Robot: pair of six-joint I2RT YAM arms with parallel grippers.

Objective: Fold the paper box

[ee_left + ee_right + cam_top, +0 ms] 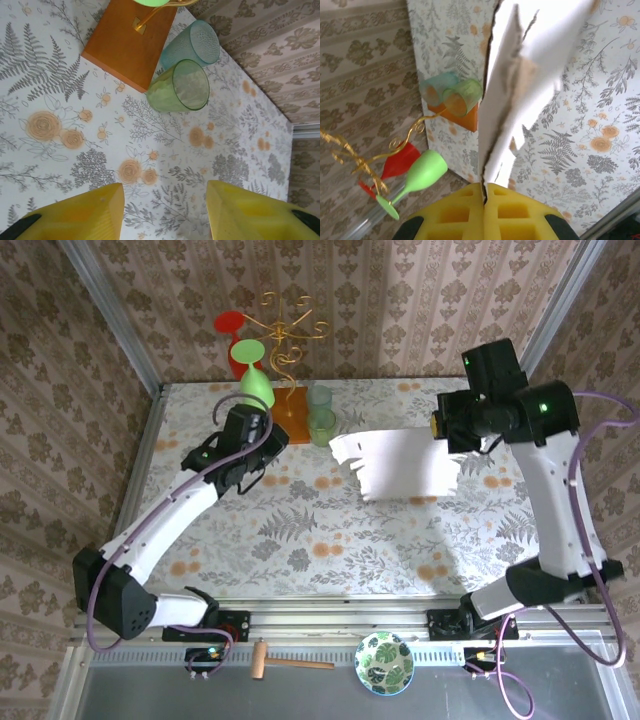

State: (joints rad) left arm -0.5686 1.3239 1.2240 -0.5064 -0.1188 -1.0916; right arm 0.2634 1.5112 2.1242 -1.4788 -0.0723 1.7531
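The paper box (405, 465) is a pale cardboard sheet with jagged flaps, held up off the table right of centre. My right gripper (452, 430) is shut on its back edge, toward the right. In the right wrist view the sheet (505, 100) runs edge-on away from the closed yellow fingers (484, 187). My left gripper (262, 445) hovers over the table at the back left, apart from the box. Its yellow fingers (90, 212) stand open (165, 200), with bare tablecloth between them.
An orange block (295, 412) at the back carries a gold wire stand (285, 335) with a red and a green glass. A teal cup (192, 45) and a green cup (180, 87) lie beside it, just ahead of my left gripper. A bowl (385, 662) and a wooden mallet (285, 662) lie below the table's near rail.
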